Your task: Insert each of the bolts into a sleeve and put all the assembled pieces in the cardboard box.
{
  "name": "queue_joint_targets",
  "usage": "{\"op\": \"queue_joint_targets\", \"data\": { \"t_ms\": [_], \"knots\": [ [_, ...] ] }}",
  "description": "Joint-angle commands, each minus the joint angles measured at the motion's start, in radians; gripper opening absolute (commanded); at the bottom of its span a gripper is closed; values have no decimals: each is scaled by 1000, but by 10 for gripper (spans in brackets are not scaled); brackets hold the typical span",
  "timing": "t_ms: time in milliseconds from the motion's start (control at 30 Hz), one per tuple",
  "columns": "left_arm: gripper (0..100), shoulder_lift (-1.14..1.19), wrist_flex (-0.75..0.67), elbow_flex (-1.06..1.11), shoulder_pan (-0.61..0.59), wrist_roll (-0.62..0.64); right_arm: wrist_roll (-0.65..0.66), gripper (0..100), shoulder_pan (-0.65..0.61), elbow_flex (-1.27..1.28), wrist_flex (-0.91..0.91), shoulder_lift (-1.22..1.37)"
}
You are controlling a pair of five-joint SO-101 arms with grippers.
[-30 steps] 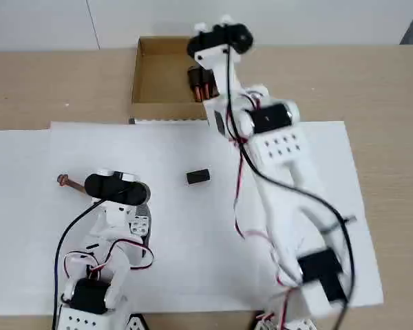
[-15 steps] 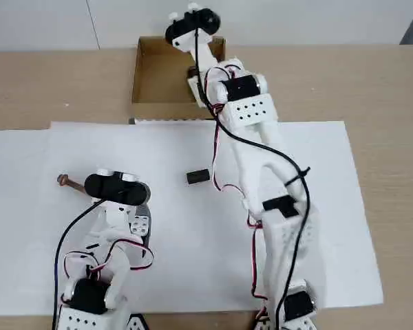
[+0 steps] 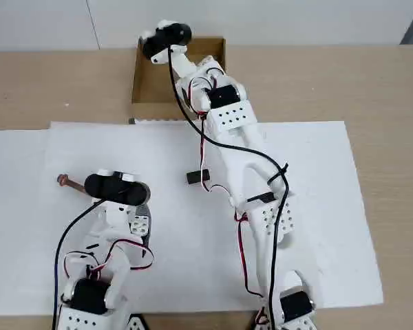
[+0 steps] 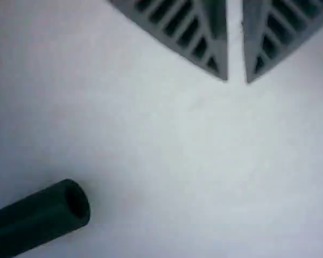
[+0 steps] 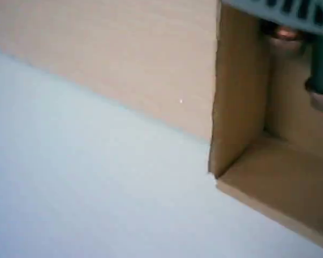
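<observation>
A black sleeve (image 3: 198,176) lies loose on the white paper; in the left wrist view the sleeve (image 4: 40,220) lies a short way off my left gripper (image 4: 234,80), which is shut with nothing in it. A copper bolt (image 3: 65,181) lies on the paper beside my left arm's wrist. My right arm (image 3: 220,117) stretches over the cardboard box (image 3: 134,82). My right gripper (image 5: 301,29) hangs above the inside of the box (image 5: 239,107), shut on a bolt-and-sleeve piece (image 5: 318,70) with a copper head and a dark body.
The white paper (image 3: 89,144) covers most of the wooden table (image 3: 41,82); the box stands just beyond its far edge. My left gripper (image 3: 143,208) is low over the paper at the near left.
My right arm has swung leftwards across the box, carrying the piece from the box's right side toward its left. The left arm, loose sleeve and bolt have stayed put.
</observation>
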Motion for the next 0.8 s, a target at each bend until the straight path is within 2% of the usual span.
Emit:
{"op": "queue_joint_targets", "data": {
  "t_ms": [0, 167, 533, 600, 767],
  "knots": [
    [6, -9, 2, -5, -3, 0, 14, 29, -15, -75, -30, -16],
    [6, -9, 2, -5, -3, 0, 14, 162, -16, -75, -10, -13],
    [6, -9, 2, -5, -3, 2, 15, 162, -12, -75, 102, -68],
    [6, -9, 2, -5, -3, 2, 14, 142, -12, -75, 156, -93],
    [6, -9, 2, -5, -3, 2, 15, 2, -12, -75, 354, -182]
  ]
}}
